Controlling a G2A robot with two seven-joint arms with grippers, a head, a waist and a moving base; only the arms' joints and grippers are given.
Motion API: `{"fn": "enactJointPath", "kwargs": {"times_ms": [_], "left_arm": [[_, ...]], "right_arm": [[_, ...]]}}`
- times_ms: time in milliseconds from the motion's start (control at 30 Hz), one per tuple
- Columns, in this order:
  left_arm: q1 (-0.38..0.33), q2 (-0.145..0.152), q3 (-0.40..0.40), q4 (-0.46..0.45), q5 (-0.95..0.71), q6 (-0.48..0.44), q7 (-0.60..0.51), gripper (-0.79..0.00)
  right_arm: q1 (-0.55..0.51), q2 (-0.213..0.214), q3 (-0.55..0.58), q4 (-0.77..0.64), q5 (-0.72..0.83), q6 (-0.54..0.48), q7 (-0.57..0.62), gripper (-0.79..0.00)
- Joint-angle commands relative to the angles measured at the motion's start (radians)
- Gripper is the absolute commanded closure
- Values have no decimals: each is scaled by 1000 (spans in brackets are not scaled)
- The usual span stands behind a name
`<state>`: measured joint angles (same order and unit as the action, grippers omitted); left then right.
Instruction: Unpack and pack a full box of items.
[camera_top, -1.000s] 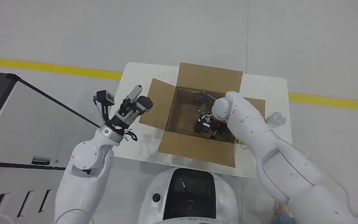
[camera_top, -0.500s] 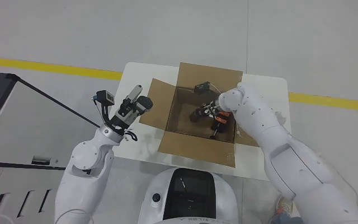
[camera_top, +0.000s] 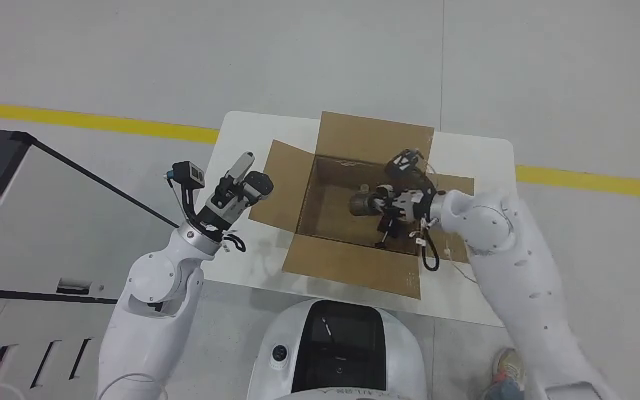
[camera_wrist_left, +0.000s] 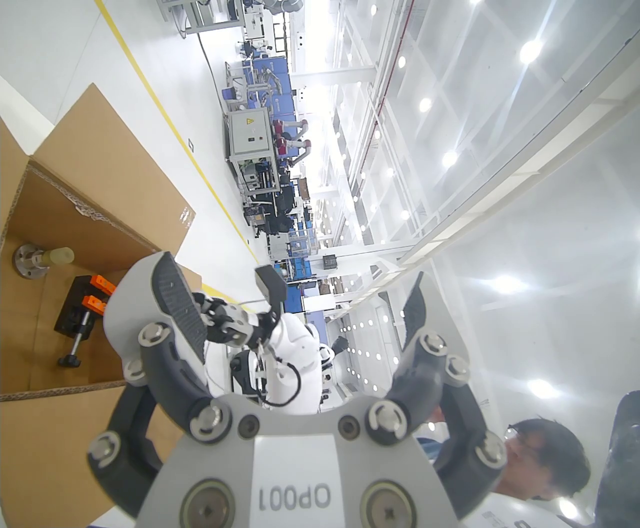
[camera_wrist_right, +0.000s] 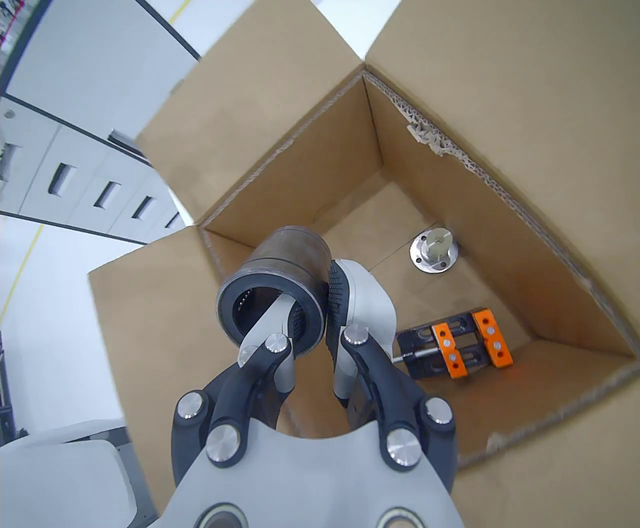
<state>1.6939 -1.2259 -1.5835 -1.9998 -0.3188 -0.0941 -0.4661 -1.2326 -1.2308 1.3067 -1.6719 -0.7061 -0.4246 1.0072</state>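
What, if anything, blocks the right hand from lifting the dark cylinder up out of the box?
Nothing visible. The right hand holds the dark cylinder above the floor of the open box, flaps folded outward; the vise and the flanged part lie below it.

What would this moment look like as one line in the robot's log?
right gripper: pinching cylinder wall, over box | left gripper: open, beside box | in box: vise, flange
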Motion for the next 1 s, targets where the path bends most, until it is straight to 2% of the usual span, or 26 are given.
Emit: {"fn": "enactJointPath", "kwargs": {"times_ms": [0,67,533,600,700,833,967], "left_arm": [[0,0,0,0,0,0,0,-785],[0,0,0,0,0,0,0,-785],[0,0,0,0,0,0,0,-785],[0,0,0,0,0,0,0,-785],[0,0,0,0,0,0,0,-785],[0,0,0,0,0,0,0,-785],[0,0,0,0,0,0,0,-785]], "right_arm": [[-97,11,80,-111,8,16,-24,0],[-138,18,119,-140,17,21,-31,0],[-138,18,119,-140,17,21,-31,0],[-141,20,127,-189,11,23,-53,0],[-221,33,223,-348,-20,76,-40,0],[-387,49,438,-531,-8,145,-4,0],[-529,55,623,-581,39,223,70,0]]}}
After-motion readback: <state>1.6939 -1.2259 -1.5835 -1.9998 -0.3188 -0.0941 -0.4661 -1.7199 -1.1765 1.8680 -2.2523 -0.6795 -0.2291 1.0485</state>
